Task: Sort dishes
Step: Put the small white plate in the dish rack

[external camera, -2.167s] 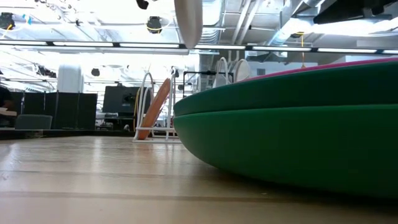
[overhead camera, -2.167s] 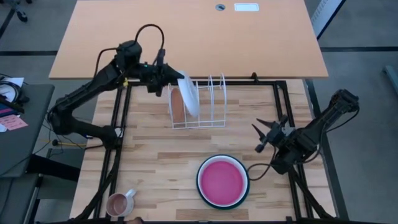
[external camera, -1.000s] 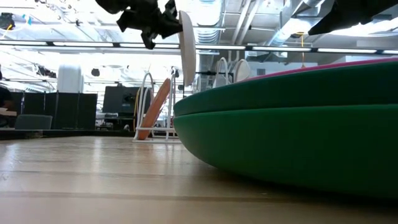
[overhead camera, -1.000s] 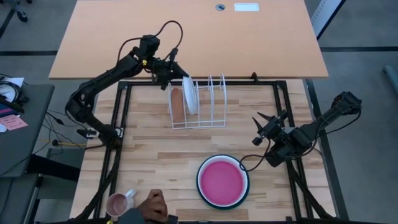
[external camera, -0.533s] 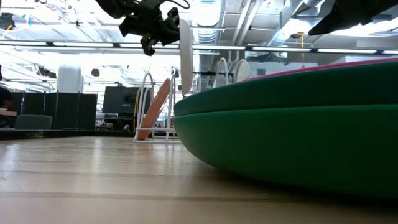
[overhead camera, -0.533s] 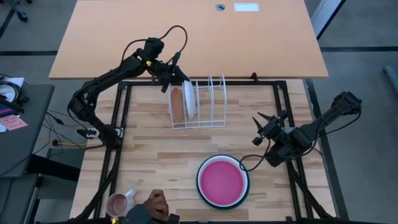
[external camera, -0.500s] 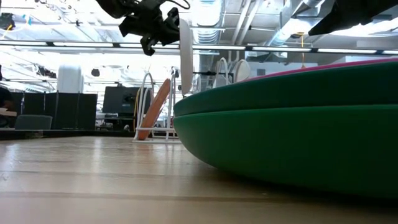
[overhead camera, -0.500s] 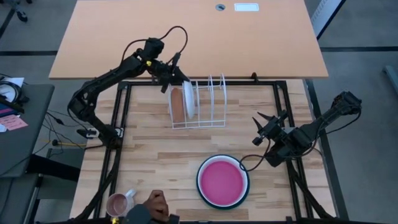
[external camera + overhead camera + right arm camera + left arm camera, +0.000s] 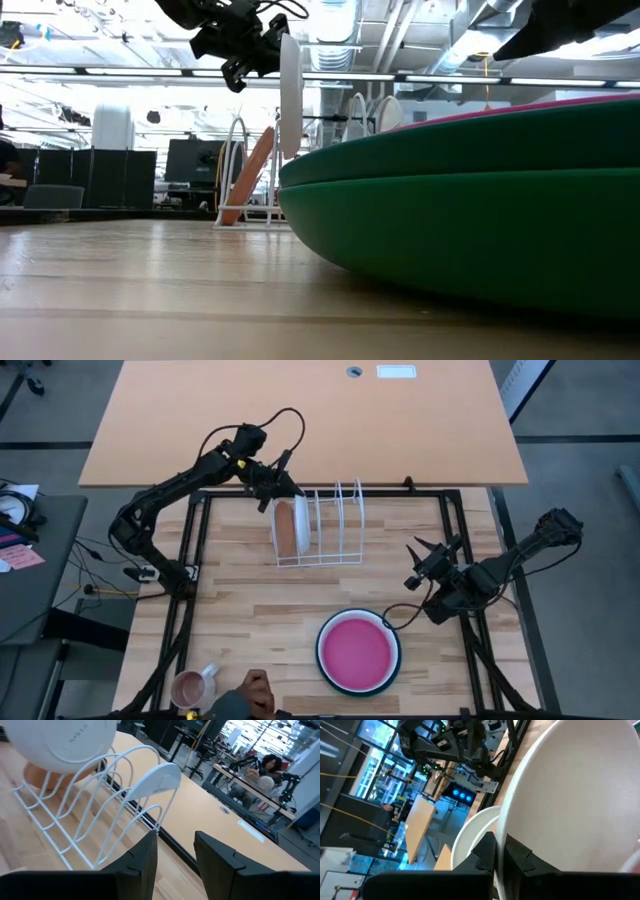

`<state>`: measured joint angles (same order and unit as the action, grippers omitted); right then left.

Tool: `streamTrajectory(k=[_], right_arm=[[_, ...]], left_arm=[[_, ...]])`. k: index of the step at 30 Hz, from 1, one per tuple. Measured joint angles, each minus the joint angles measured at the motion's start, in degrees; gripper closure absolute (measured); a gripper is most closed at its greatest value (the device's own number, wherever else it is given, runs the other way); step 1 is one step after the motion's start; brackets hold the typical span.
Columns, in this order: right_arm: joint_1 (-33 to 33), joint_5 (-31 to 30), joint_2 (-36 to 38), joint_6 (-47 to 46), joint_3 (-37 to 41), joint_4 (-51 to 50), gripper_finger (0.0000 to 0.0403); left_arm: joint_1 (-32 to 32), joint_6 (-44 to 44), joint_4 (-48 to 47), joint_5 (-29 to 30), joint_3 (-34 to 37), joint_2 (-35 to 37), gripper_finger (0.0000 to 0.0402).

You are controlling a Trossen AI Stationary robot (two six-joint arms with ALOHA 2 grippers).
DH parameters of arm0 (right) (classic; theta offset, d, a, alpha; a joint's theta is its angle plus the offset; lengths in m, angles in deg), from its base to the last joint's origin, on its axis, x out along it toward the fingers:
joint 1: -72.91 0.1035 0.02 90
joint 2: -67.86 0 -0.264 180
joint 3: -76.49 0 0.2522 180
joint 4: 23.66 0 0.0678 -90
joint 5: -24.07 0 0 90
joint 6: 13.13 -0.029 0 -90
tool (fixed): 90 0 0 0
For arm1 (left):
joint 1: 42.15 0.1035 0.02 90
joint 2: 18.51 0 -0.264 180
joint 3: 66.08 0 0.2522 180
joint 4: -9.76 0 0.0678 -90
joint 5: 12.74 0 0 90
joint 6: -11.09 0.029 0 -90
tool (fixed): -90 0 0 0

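The left gripper [image 9: 283, 487] is clamped on the rim of the white plate [image 9: 301, 523], its fingers [image 9: 485, 854] pinching the edge. The plate is held on edge above the white wire rack [image 9: 335, 525], just beside the orange-brown plate [image 9: 286, 528] in the neighbouring slot. The white plate is round, plain and glossy. The right gripper [image 9: 420, 565] hangs apart from the rack, jaws parted and empty, above the bare table [image 9: 250, 610]. The magenta pink plate [image 9: 358, 652] lies on the dark green plate [image 9: 460, 230] near the front edge.
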<state>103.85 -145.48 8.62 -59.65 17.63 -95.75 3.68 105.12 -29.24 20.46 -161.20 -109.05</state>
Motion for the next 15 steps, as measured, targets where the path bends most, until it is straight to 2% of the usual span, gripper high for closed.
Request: streamTrajectory(k=[15], right_arm=[[-1.8, 0.4, 0.0, 0.0, 0.0, 0.3, 0.0266]], left_arm=[[0.3, -1.6, 6.4, 0.4, 0.0, -8.6, 0.04]])
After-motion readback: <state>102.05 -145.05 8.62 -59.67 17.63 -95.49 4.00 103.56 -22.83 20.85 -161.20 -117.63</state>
